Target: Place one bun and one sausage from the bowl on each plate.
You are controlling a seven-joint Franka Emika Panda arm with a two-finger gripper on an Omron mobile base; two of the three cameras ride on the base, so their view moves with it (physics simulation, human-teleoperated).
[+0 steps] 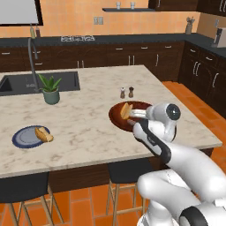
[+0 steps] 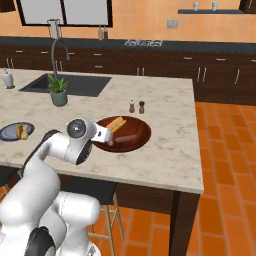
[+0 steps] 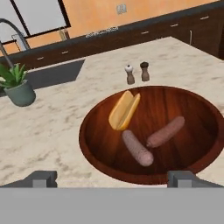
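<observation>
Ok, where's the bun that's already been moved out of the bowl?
In the left base view the bun lies on the dark blue plate at the island's near left, left of the potted plant.

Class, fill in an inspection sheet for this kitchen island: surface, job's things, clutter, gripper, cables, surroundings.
Surface: marble island top with a sink.
Job's things: brown bowl holding one bun and two sausages; dark blue plate carrying a bun.
Clutter: potted plant, two shakers.
Gripper: gripper open, hovering by the bowl's near rim.
Cables: nothing seen.
Surroundings: dark cabinets, stools, orange floor tiles.
</observation>
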